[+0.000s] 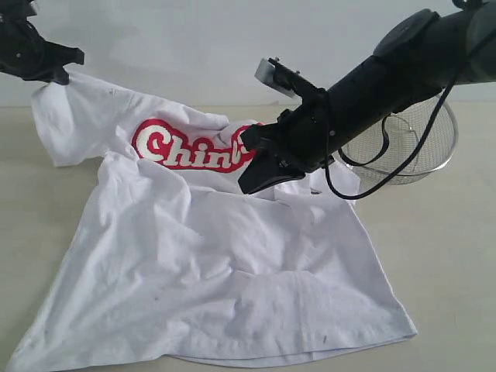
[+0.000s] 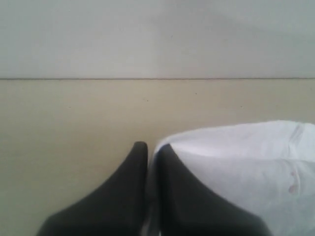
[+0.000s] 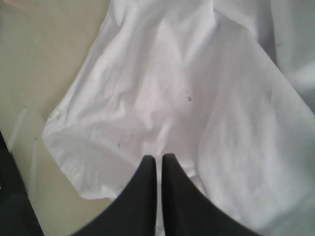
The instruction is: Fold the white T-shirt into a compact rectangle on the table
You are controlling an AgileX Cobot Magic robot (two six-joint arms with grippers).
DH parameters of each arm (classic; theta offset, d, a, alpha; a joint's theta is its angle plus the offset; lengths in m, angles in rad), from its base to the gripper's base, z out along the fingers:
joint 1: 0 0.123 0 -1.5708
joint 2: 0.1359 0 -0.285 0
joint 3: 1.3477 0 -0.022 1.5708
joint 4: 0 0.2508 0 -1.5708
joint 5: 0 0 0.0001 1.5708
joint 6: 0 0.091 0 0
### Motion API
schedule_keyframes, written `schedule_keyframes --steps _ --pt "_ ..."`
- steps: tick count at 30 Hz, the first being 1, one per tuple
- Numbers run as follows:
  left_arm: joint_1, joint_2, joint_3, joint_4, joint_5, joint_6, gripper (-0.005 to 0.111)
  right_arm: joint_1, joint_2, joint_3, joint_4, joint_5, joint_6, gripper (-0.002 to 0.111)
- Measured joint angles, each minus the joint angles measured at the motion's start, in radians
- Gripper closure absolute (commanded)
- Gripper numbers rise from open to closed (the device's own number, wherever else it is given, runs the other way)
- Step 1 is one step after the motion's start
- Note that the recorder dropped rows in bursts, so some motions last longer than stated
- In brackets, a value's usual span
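shirt [image 1: 232,263]: rumpled on table [image 1: 453,256], lettering up | left claw [image 1: 56,77]: clenched on its raised corner | right claw [image 1: 254,183]: shut and empty above mid-chest | risk: thin pinch may slip when pulled, bunching the fold

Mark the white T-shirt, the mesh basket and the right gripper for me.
white T-shirt [image 1: 232,263], exterior view, on the wrinkled lower body panel.
mesh basket [image 1: 446,143], exterior view, on its wire wall near the rim.
right gripper [image 3: 158,158], right wrist view, between the tips of its shut fingers.
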Motion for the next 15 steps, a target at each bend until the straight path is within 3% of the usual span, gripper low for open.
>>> schedule_keyframes --steps 2,6,8,9,10,11,12,13,14,15 --pt "0.002 0.0 0.0 -0.01 0.006 0.023 0.077 0.0 0.0 0.0 0.0 0.0 0.0 0.108" --pt "0.002 0.002 0.0 -0.043 0.011 0.048 0.024 0.0 0.0 0.0 0.0 -0.002 0.0 0.108" --pt "0.004 0.002 0.0 -0.049 0.013 0.049 0.017 0.0 0.0 0.0 0.0 -0.002 0.0 0.108" --pt "0.006 0.002 -0.005 -0.051 0.026 0.047 0.019 0.0 0.0 0.0 0.0 0.0 0.0 0.108" --pt "0.006 0.002 -0.009 -0.051 0.048 0.046 0.034 0.0 0.0 0.0 0.0 0.0 0.0 0.108" --pt "0.01 0.002 -0.026 -0.051 0.101 0.045 0.042 0.0 0.0 0.0 0.001 0.0 0.0 0.108" --pt "0.01 0.002 -0.031 -0.051 0.121 0.045 0.064 0.0 0.0 0.0 0.001 0.0 0.0 0.108" --pt "0.01 0.002 -0.041 -0.057 0.17 0.045 0.075 0.0 0.0 0.0 0.001 0.0 0.0 0.108" --pt "0.01 0.0 -0.043 -0.062 0.193 0.045 0.096 0.0 0.0 0.0 0.001 -0.002 0.0 0.108" --pt "0.01 -0.009 -0.045 -0.086 0.259 0.045 0.102 0.0 0.0 0.0 0.001 -0.002 0.0 0.108"
